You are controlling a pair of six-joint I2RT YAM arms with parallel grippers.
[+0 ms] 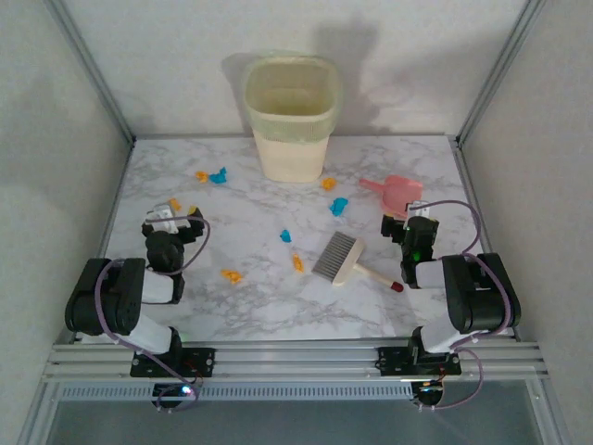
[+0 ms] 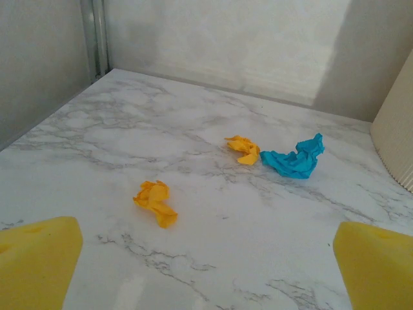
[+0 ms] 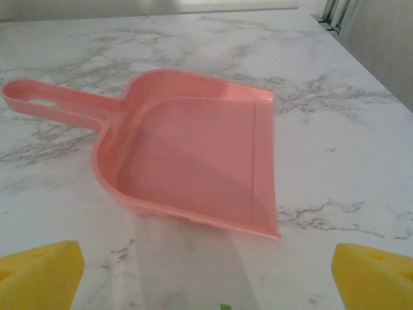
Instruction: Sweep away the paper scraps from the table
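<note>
Paper scraps [image 1: 219, 175] (orange and blue) dot the table [image 1: 259, 301] around a brush [image 1: 338, 260] lying near a pink dustpan [image 1: 397, 190]

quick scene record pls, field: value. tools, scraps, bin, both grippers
table: white marble top
paper scraps: orange and blue bits, scattered left to centre, all on the table
brush: lying flat, centre-right, not held
dustpan: pink, flat on the table, empty, in front of the right gripper
bin: cream, lined, far edge
left gripper: open, empty, facing two orange scraps and a blue one
right gripper: open, empty
</note>
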